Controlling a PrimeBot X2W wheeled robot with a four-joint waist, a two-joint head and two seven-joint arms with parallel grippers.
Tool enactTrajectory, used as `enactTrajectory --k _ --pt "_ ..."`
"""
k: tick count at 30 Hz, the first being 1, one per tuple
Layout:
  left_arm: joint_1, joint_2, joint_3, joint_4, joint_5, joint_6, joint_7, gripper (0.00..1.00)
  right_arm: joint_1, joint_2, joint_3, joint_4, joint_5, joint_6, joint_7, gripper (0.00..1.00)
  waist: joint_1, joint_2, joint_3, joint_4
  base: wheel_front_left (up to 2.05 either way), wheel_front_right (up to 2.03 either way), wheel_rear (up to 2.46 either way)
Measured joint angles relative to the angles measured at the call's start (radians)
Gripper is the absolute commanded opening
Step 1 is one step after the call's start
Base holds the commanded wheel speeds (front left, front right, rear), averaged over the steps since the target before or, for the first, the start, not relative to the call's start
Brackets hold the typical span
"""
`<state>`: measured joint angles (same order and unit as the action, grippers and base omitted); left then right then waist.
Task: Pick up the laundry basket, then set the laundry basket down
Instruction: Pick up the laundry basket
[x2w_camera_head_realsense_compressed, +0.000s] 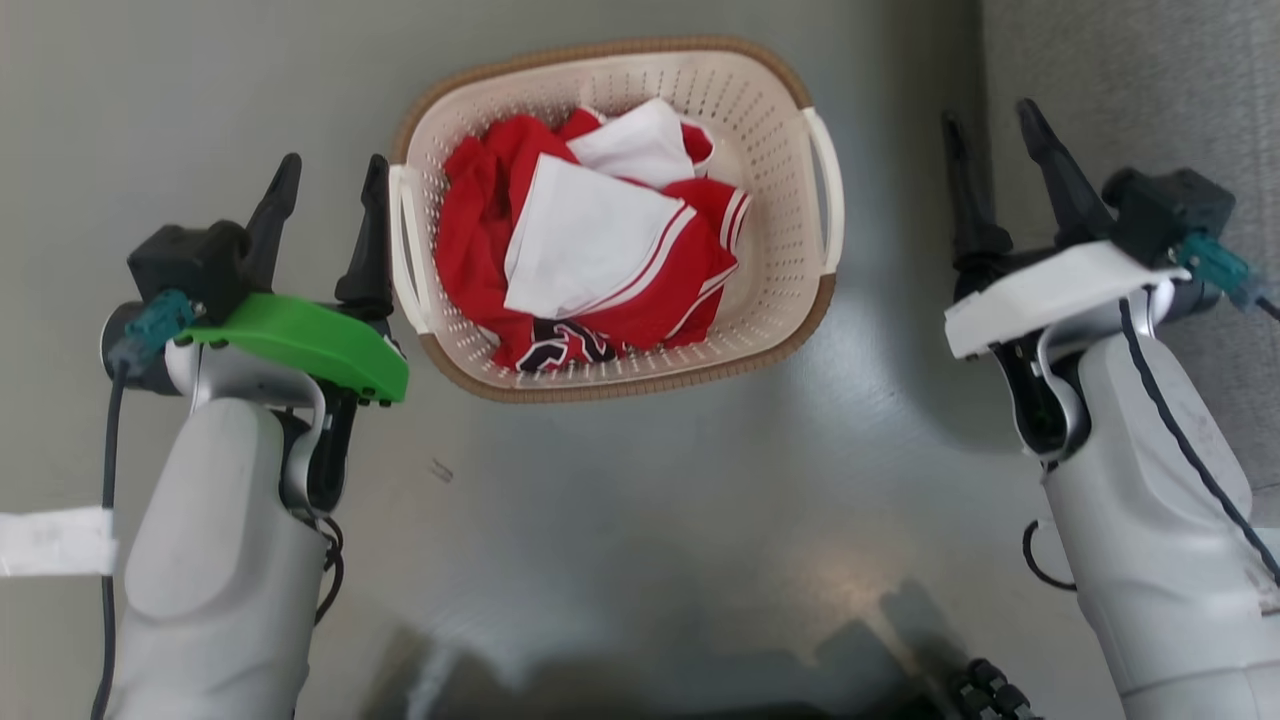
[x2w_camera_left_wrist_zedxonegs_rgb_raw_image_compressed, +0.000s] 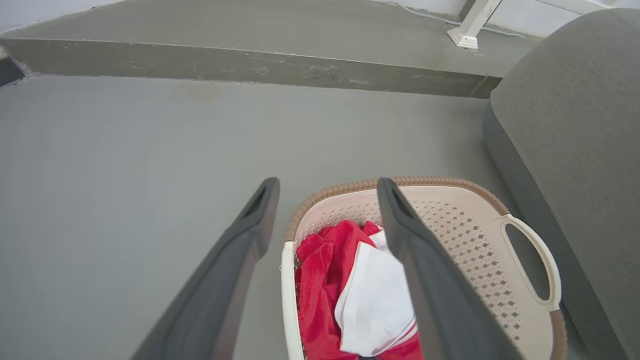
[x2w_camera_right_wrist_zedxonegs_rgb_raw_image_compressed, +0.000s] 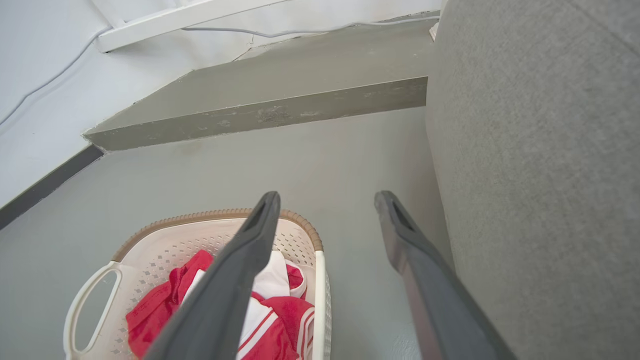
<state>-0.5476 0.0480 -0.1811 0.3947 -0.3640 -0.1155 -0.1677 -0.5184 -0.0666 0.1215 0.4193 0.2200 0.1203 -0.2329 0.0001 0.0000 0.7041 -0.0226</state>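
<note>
The laundry basket (x2w_camera_head_realsense_compressed: 770, 120) stands on the grey floor, cream and perforated with a brown rim, holding red and white clothes (x2w_camera_head_realsense_compressed: 590, 240). My left gripper (x2w_camera_head_realsense_compressed: 333, 170) is open, its inner finger right beside the basket's white left handle (x2w_camera_head_realsense_compressed: 405, 250). In the left wrist view the left gripper (x2w_camera_left_wrist_zedxonegs_rgb_raw_image_compressed: 327, 184) straddles that side of the basket (x2w_camera_left_wrist_zedxonegs_rgb_raw_image_compressed: 465, 235). My right gripper (x2w_camera_head_realsense_compressed: 988, 118) is open too, a short way to the right of the right handle (x2w_camera_head_realsense_compressed: 830, 190). From the right wrist, the right gripper (x2w_camera_right_wrist_zedxonegs_rgb_raw_image_compressed: 327, 196) spreads with only its left finger overlapping the basket (x2w_camera_right_wrist_zedxonegs_rgb_raw_image_compressed: 165, 240). Neither holds anything.
A grey upholstered sofa (x2w_camera_head_realsense_compressed: 1130, 80) rises close on the right, just beside the right gripper, and reappears as a sofa flank (x2w_camera_right_wrist_zedxonegs_rgb_raw_image_compressed: 540, 150). A raised concrete step (x2w_camera_left_wrist_zedxonegs_rgb_raw_image_compressed: 250, 65) runs behind the basket. A strip of white tape (x2w_camera_head_realsense_compressed: 55, 540) is stuck to the cable at left.
</note>
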Motion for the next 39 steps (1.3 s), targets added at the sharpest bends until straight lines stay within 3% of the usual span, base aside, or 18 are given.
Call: enactTrajectory --k 39 --pt "-0.270 -0.022 -0.063 0.333 -0.106 -0.009 0.096 1.00 -0.309 0.000 0.086 0.364 0.004 0.000 0.102 1.00 -0.0001 0.0000 0.248 0.040 0.00 0.00 0.00"
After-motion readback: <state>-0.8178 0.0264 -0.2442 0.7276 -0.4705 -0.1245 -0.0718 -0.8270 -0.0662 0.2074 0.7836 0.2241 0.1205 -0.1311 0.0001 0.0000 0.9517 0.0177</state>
